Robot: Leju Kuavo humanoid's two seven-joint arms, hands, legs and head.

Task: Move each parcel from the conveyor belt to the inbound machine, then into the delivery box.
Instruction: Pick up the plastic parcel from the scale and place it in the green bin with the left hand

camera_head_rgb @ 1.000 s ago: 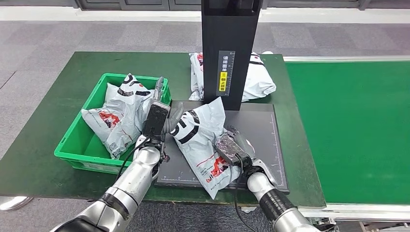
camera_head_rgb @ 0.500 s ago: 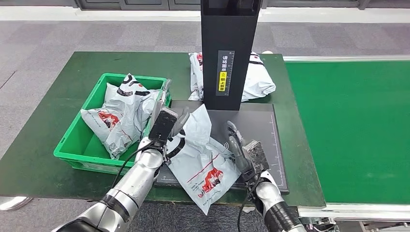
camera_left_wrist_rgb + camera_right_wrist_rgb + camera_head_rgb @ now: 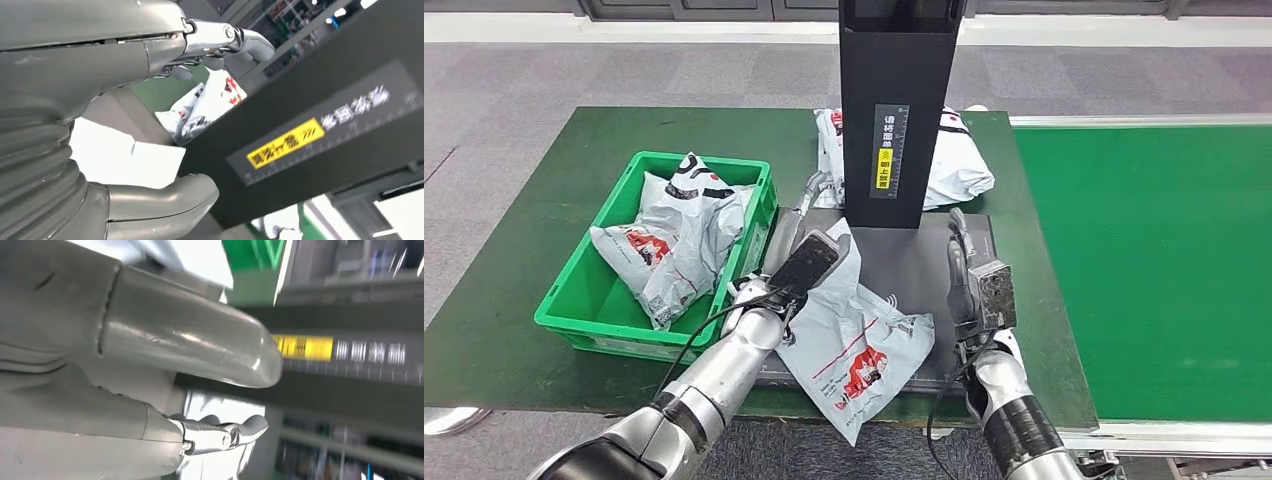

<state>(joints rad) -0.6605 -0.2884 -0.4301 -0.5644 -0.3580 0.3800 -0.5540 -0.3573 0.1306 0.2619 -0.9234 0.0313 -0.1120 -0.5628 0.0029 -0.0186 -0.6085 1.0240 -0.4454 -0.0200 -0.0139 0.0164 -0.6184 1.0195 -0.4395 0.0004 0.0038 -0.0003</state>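
The left robot hand (image 3: 809,232) hovers over the upper corner of a grey-white plastic mailer parcel with red and black print (image 3: 856,340), fingers spread apart and holding nothing; the left wrist view shows its thumb and fingers standing open with a gap between them. The right robot hand (image 3: 969,270) is raised above the right part of the black flat scanning plate of the inbound machine (image 3: 929,255), fingers extended and apart, also empty.

The parcel lies flat on that plate, its lower corner overhanging the near edge of the dark green surface (image 3: 514,250). Behind it rises the black upright column of the machine with a yellow label (image 3: 894,110).

Just beside the plate to the left stands the green plastic delivery box (image 3: 574,305), already holding at least one similar printed mailer (image 3: 674,235). Another white mailer (image 3: 959,165) lies on the surface behind the column. The bright green conveyor belt (image 3: 1154,260) stretches to the right.

By my judgement this parcel has reached the machine stage; it has yet to be lifted into the box, and the mailer behind the column may also be waiting.
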